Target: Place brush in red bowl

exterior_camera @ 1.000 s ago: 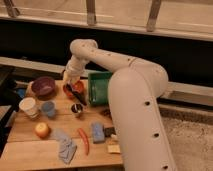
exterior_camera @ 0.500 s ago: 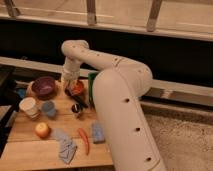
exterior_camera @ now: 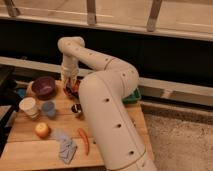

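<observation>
My gripper (exterior_camera: 70,83) hangs at the end of the white arm, low over the back of the wooden table (exterior_camera: 30,150), just right of the purple bowl (exterior_camera: 44,86). A patch of orange-red right under and beside the gripper is the red bowl (exterior_camera: 75,89), mostly covered by the gripper and arm. I cannot make out the brush; it may be hidden by the gripper or arm.
A white cup (exterior_camera: 28,106), a blue cup (exterior_camera: 48,108) and a small dark cup (exterior_camera: 76,109) stand mid-table. An apple (exterior_camera: 42,130), a red chilli (exterior_camera: 83,141) and a grey-blue cloth (exterior_camera: 65,148) lie in front. A green basket (exterior_camera: 134,95) peeks out behind the arm.
The arm has swung left and toward the camera, now covering the right side of the table. The gripper has dropped a little lower over the red bowl.
</observation>
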Controlling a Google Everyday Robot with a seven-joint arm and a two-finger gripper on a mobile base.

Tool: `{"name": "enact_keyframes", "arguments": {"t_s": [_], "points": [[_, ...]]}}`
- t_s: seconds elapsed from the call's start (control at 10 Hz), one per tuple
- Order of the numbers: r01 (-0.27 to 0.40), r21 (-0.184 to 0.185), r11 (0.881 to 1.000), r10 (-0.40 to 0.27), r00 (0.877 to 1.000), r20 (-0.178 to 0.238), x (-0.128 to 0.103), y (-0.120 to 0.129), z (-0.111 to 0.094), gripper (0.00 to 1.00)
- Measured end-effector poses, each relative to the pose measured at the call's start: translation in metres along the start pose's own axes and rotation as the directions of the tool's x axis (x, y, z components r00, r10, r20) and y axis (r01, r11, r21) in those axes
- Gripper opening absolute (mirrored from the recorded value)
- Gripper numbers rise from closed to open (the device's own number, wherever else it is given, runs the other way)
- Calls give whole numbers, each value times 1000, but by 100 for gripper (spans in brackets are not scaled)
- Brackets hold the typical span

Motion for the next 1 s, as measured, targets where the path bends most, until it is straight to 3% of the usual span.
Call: {"name": "enact_keyframes", "arguments": {"t_s": [0.3,0.4,0.5,0.7,1.0], "points": [[-8,6,1000,8,1000,-10,-11,-7,-1,60],[-7,-11,1000,7,1000,-3,-7,-7,2,68],[-5,-63,998,7,999,35,2,-7,8,77],[13,-107,994,-5,997,77,13,0,15,80],[30,-143,989,-12,992,124,21,4,16,80]]}}
